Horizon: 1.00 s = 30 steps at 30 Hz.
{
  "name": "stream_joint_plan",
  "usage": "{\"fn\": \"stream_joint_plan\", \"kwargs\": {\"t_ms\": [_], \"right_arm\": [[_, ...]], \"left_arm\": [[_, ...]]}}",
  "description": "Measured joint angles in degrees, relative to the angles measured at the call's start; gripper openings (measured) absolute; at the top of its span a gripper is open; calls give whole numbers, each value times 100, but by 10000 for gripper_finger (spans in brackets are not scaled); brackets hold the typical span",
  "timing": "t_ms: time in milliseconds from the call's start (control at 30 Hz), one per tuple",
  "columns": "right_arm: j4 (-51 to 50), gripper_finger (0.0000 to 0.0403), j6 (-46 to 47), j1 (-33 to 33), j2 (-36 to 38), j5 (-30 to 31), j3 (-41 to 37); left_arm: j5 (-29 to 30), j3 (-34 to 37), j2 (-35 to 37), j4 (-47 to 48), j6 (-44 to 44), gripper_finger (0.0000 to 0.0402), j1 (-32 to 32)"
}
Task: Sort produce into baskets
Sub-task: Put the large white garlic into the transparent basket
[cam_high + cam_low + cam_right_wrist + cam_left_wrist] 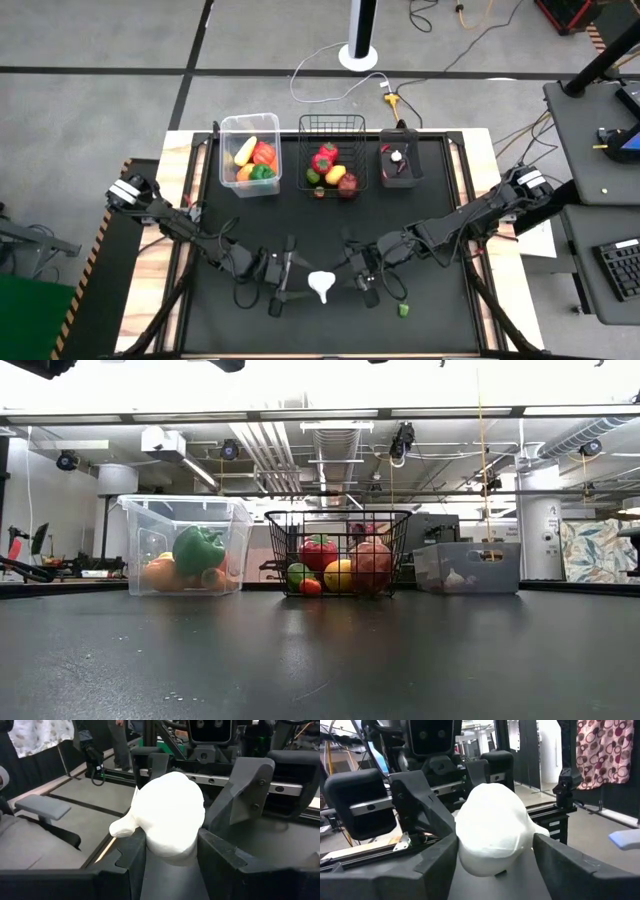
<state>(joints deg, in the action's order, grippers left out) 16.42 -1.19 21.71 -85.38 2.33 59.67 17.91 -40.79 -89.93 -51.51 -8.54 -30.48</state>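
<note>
Produce, a white bulb-shaped toy vegetable (320, 285), is held above mid-bench between my two claws for a handover. My right claw (352, 277) is clenched on it; my left claw (287, 283) brackets it, fingers (435, 865) at its sides, grip not certain. Clear tub (250, 182), wire basket (332, 123) and smoky bin (402, 172) wait behind.

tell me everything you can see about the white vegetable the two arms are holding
The white vegetable is a smooth, matte, plastic-looking toy with a rounded bulb and a short tapered stem, much like garlic. It is held above the near middle of the black table, between the two arms. The left end effector and right end effector each have fingers against its sides. No other produce touches it.
</note>
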Motion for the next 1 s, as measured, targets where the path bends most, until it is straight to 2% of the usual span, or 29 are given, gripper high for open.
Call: {"fn": "stream_joint_plan", "kwargs": {"t_ms": [233, 333, 733, 833, 1000], "right_arm": [[0, 159, 5, 2, 4, -30, -1], [-2, 171, 9, 2, 4, -20, -5], [-167, 235, 412, -2, 81, 115, -1], [-666, 251, 476, -2, 157, 309, 145], [-1796, 274, 752, -7, 307, 747, 585]], "left_arm": [[2, 15, 25, -17, 0, 158, 0], [4, 26, 28, -17, 0, 134, 0], [7, 36, 61, 34, 71, 140, -9], [99, 41, 169, 275, 196, 139, -9], [749, 43, 562, 1118, 514, 138, -11]]}}
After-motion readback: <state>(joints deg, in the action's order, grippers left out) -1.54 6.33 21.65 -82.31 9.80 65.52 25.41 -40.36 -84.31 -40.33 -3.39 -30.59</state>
